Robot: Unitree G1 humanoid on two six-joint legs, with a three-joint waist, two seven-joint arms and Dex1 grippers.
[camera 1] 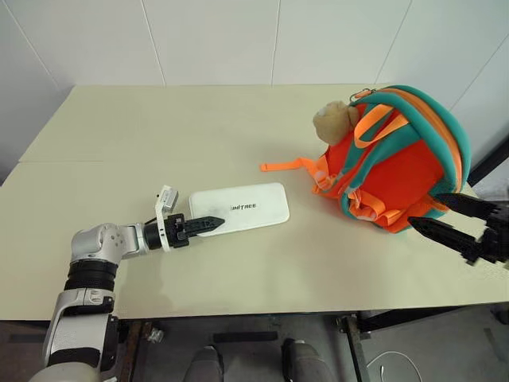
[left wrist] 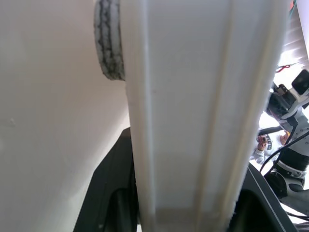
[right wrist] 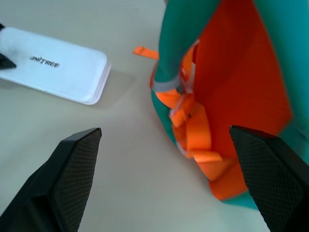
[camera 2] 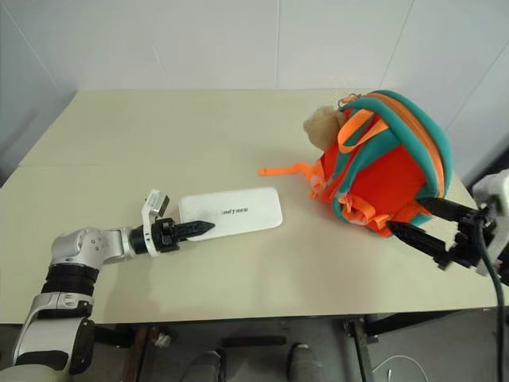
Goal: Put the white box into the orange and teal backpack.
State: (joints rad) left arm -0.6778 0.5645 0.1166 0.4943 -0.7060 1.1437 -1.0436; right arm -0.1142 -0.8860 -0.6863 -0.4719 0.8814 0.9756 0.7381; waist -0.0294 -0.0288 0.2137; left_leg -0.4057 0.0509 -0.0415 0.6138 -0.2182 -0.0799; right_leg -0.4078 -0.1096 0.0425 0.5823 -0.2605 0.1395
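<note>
The white box (camera 1: 242,207) is held just off the table, dark lettering up. My left gripper (camera 1: 208,224) is shut on its left end, one black finger over the top; in the left wrist view the box's edge (left wrist: 193,121) runs between the fingers (left wrist: 108,193). The orange and teal backpack (camera 1: 402,155) stands at the right, its tan plush charm (camera 1: 336,121) at the top left. My right gripper (camera 1: 425,210) hangs open, jaws wide, just off the backpack's lower right side, holding nothing. In the right wrist view its fingers (right wrist: 72,169) frame the backpack's orange buckles (right wrist: 190,121).
A loose orange strap (camera 1: 286,165) trails from the backpack onto the beige table (camera 1: 159,135) toward the box. The table's front edge (camera 1: 262,306) passes under the left arm. White wall panels rise behind the table.
</note>
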